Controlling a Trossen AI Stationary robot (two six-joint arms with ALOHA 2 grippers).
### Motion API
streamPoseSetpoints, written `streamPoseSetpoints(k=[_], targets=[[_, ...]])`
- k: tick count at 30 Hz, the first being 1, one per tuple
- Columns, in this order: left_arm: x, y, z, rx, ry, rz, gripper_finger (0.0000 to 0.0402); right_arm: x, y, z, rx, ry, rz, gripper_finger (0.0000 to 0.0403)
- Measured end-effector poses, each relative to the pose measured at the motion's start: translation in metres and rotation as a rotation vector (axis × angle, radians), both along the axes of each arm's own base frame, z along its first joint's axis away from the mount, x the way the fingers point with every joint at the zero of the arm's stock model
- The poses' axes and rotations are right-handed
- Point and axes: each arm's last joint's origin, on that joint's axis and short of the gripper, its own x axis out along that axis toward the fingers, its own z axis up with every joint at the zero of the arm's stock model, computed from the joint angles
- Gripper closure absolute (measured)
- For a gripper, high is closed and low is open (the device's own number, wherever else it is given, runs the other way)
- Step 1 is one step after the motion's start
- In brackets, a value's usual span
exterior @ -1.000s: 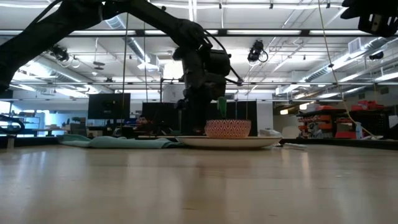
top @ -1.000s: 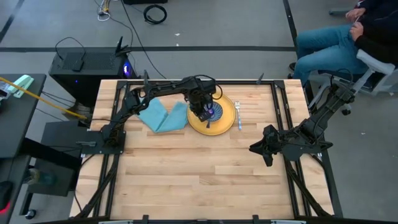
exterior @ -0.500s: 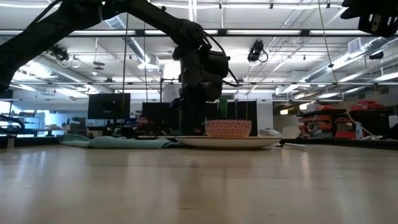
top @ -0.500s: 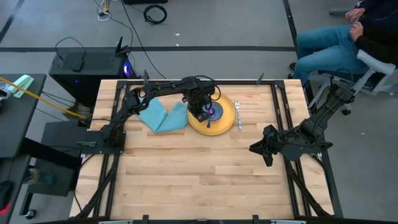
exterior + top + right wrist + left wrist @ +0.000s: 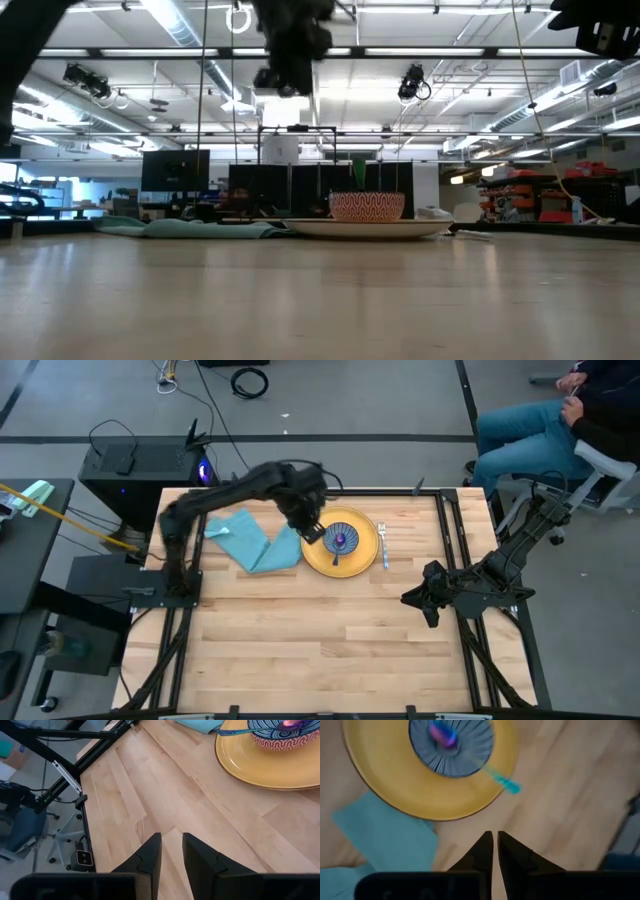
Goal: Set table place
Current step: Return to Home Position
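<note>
Left gripper point(image 5: 311, 528) up off bowl point(image 5: 341, 540).

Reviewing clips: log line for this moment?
left gripper shut, high over plate edge | right gripper open, table right side | spoon in bowl on plate | fork right of it

High view looks straight down, low view level across the table point(image 5: 320, 650) — both wrist views share the yellow plate point(image 5: 390, 785).

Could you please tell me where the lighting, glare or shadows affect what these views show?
Low view: ceiling lights backlight the left gripper, raised near the bowl, into a silhouette, and a pale sheen lies across the table. High view: even light, soft shadows; right gripper parked at the table's right edge.
</note>
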Motion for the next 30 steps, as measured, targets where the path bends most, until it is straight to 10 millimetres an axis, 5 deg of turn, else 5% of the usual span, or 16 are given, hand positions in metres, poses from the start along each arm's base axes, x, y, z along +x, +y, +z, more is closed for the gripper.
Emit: streamPoseSetpoints(k=[11,18,26,30], targets=[[-0.076,-0.058,0.125,-0.014,-0.483,0.129,0.0365,0.0,0.001,0.0,0.011,0.014,0.025,0.0318],[-0.114,-0.092,0.168,-0.009,-0.72,0.035,0.0362,-0.001,0.002,-0.001,0.031,0.035,0.058,0.0318],[-0.104,-0.142,0.202,0.109,-1.125,-0.307,0.0373,-0.001,0.005,0.0,0.097,0.051,0.091,0.0318],[-0.085,-0.175,0.195,0.146,-1.189,-0.491,0.0372,0.0,0.012,0.005,0.084,-0.015,0.168,0.0318]])
